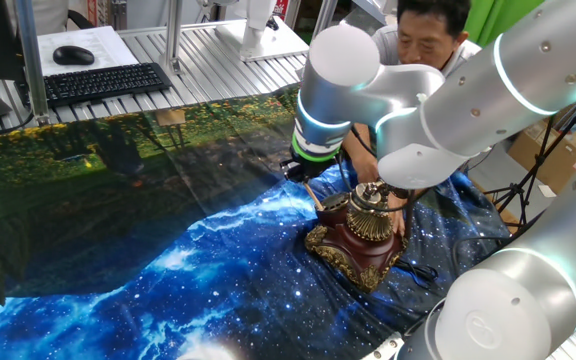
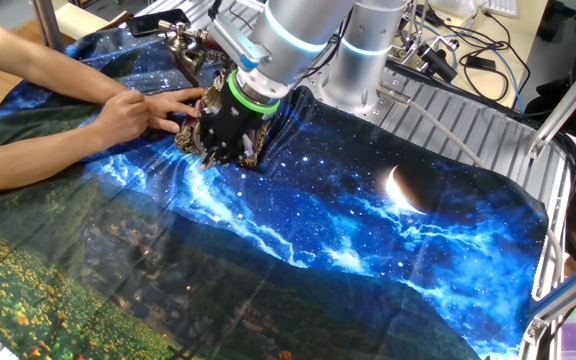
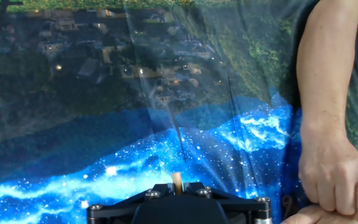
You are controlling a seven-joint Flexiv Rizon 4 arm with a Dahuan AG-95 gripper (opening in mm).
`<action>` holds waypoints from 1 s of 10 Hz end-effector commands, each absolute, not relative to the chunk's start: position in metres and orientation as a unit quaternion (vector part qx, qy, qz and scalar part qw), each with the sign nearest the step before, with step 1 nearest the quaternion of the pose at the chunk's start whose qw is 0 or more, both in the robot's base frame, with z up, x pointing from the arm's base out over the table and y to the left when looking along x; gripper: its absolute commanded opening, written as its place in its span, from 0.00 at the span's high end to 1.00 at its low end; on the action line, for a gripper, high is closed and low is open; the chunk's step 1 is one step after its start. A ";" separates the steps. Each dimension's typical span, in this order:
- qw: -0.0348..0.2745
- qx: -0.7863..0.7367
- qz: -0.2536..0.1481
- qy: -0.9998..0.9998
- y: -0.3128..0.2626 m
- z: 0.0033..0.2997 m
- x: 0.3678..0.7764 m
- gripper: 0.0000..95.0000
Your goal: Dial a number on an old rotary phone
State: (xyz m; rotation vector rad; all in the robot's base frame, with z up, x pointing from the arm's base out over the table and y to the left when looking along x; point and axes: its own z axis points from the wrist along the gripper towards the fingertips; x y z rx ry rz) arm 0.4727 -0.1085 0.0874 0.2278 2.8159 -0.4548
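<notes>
The old rotary phone stands on the starry blue cloth, with a dark red-brown body, gold base trim and a brass dial facing up. My gripper hangs just left of it, close to the dial. In the other fixed view my gripper covers most of the phone, and its gold cradle shows behind and its gold base trim on both sides. In the hand view my gripper is shut on a small tan peg that sticks out between the jaws. The phone is out of that view.
A person's hand rests against the phone; it also shows in the other fixed view and in the hand view. A black keyboard and a mouse lie at the far edge of the table. Cables lie behind the arm's base.
</notes>
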 end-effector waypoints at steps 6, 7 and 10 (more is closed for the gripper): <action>0.145 0.094 -0.166 0.971 -0.107 0.084 0.478 1.00; 0.146 0.094 -0.170 0.970 -0.108 0.083 0.480 1.00; 0.155 0.101 -0.163 0.969 -0.110 0.078 0.485 1.00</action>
